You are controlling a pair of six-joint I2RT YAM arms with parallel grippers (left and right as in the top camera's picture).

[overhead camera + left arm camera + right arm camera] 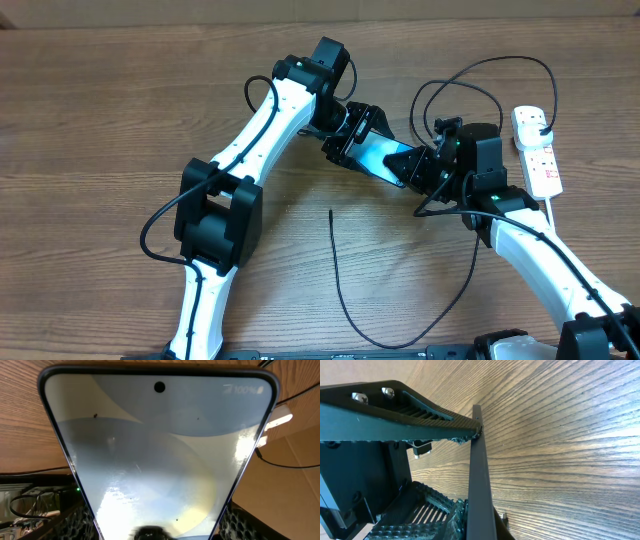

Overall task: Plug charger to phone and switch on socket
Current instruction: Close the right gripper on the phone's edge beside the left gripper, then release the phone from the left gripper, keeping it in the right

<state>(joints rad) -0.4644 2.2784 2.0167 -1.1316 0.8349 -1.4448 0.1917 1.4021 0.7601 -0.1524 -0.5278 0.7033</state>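
Closest to the front edge, the charger [340, 290] sweeps in a slack loop over the table [100, 120]. Its connector tip [331, 213] lies free on the wood between the two arms, its last stretch pointing straight away from the robot. No pincer touches it.

Beyond the tip, the phone [385, 158] is held off the table, screen lit, with its long axis slanting from far left to near right. The left gripper [362, 140] clasps it across the width, ridged pads on both long edges. In the left wrist view the camera hole is near that pincer's palm, so the port end probably points toward the right gripper. The right gripper [425, 168] is pressed nearly together on the opposite end, apparently pinching the thin edge.

The tip therefore lies robot-side of the phone, well apart from both pincers, somewhat nearer the left.

Farthest right rests the socket [540, 160], with the charger's plug at its far end.
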